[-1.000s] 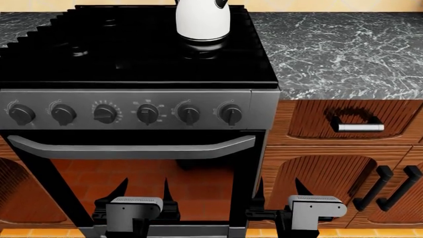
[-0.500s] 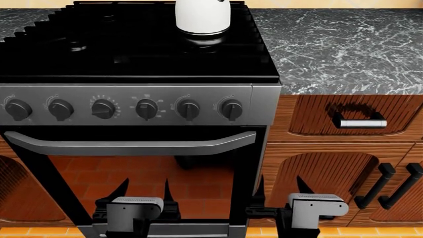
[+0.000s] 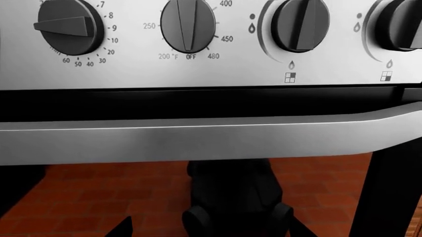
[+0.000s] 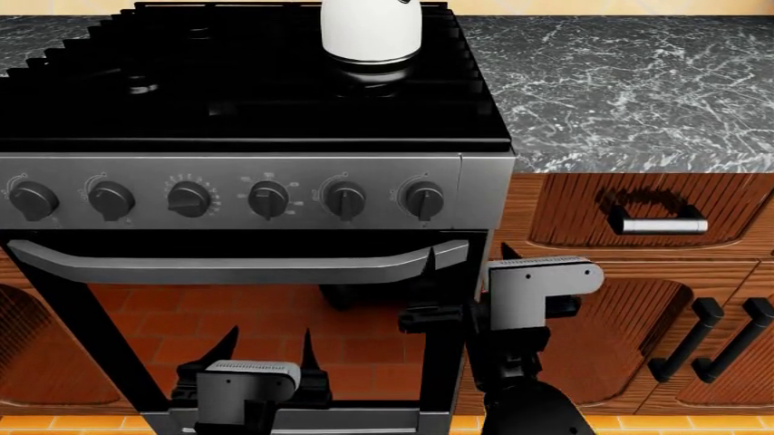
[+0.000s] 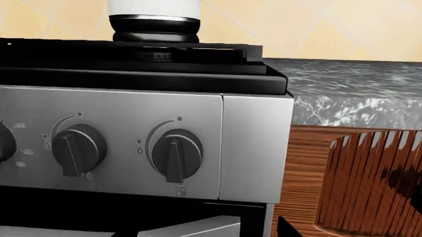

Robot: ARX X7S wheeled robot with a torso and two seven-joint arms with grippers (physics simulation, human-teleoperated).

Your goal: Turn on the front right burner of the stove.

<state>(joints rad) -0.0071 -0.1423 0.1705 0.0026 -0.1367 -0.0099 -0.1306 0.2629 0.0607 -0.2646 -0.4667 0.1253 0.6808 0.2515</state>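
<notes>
Head view shows the stove [image 4: 242, 91] filling the left and centre, beside the marble counter [image 4: 629, 82], a white kettle [image 4: 370, 32] on its rear grate. Right tool [image 4: 466, 263] (prongs apart) hangs below the rightmost knob [image 4: 423, 198]; left tool [image 4: 264, 349], also apart, sits low. Judged step: approach; next, rise and pinch that knob.

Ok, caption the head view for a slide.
Right gripper raised below the stove knobs; left gripper low; white kettle on top.
</notes>
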